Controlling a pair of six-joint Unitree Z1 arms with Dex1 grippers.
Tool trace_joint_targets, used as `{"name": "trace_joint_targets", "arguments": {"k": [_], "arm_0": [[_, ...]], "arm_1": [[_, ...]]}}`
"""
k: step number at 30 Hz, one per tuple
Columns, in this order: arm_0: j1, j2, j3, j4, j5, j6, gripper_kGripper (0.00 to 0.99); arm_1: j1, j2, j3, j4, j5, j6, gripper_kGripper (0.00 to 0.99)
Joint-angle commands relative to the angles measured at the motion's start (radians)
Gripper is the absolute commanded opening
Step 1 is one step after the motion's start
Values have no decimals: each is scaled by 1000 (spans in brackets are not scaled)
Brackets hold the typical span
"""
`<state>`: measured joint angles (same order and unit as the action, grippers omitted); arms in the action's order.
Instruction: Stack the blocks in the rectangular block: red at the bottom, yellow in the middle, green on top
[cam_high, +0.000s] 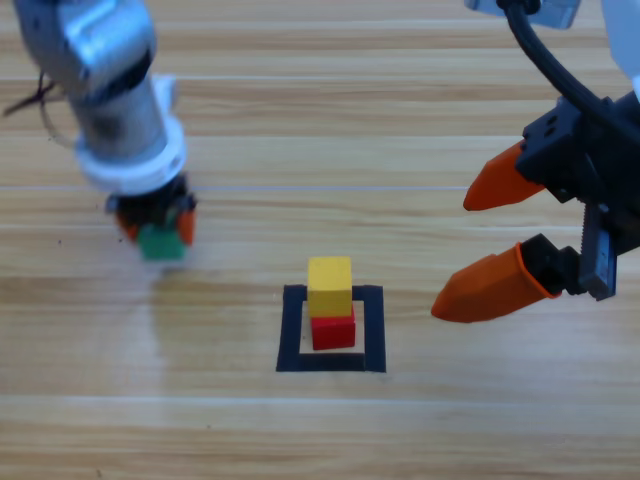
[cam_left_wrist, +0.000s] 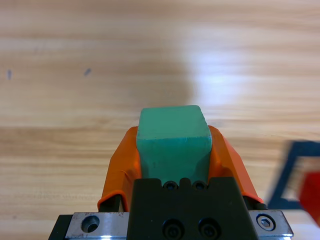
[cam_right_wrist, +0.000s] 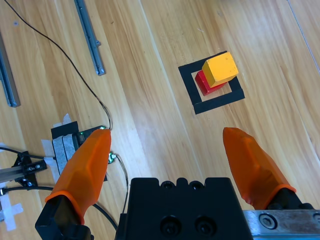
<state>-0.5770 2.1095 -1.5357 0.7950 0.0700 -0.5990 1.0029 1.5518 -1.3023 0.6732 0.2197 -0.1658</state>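
High view: the left gripper (cam_high: 157, 222) is being held over the wooden desk (cam_high: 420, 130), well left of the rectangular block (cam_high: 332, 329), with its jaws clamped on the green cube (cam_high: 160, 242). Left wrist view: the green cube (cam_left_wrist: 173, 142) is being pinched squarely between both orange jaws, one on each side face, its front half projecting past them. High view: the yellow cube (cam_high: 329, 286) is being carried on the red cube (cam_high: 333, 330), both inside the black tape outline; from the right wrist view the yellow cube (cam_right_wrist: 220, 69) is seen sitting slightly off-square on the red cube (cam_right_wrist: 203, 85). The right gripper (cam_high: 478, 245) is being kept wide apart and unloaded, above and to the right of the stack. Step in hand, as judged: the green cube is being brought to the stack. For a clean placement, it is best lifted clear above the yellow top, centred and squared to it, lowered until resting, and released gently without nudging the pair sideways.
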Motion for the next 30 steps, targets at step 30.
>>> {"name": "trace_joint_targets", "arguments": {"k": [30], "arm_0": [[-388, 268, -741, 537, 62, -320, 63]], "arm_1": [[-9, -67, 38, 37, 20, -15, 990]]}}
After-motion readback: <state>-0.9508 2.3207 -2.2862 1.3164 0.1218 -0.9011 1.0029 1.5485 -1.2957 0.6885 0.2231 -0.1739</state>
